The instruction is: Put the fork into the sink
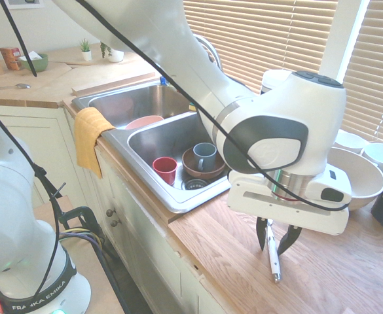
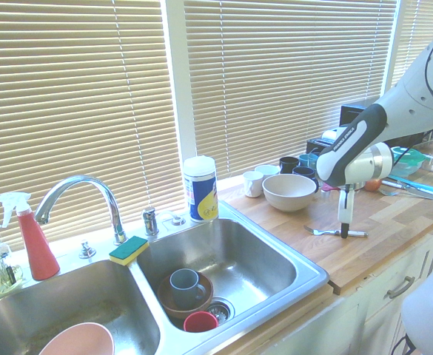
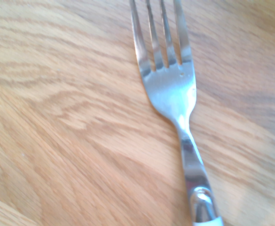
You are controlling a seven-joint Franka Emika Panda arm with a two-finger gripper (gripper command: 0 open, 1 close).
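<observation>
Tool (image 1: 277, 238) open, fingers astride the fork (image 1: 273, 256) flat on the counter (image 1: 348, 275).

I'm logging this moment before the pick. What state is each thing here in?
Fork: lying flat on the wooden counter, not lifted.
Gripper: down over the fork's handle, one finger on each side, not closed on it.
Sink: no water in either basin, tap not running.
Red cup: upright in the sink.
Grey mug: standing in a brown bowl.
Yellow cloth: draped over the sink edge.
</observation>
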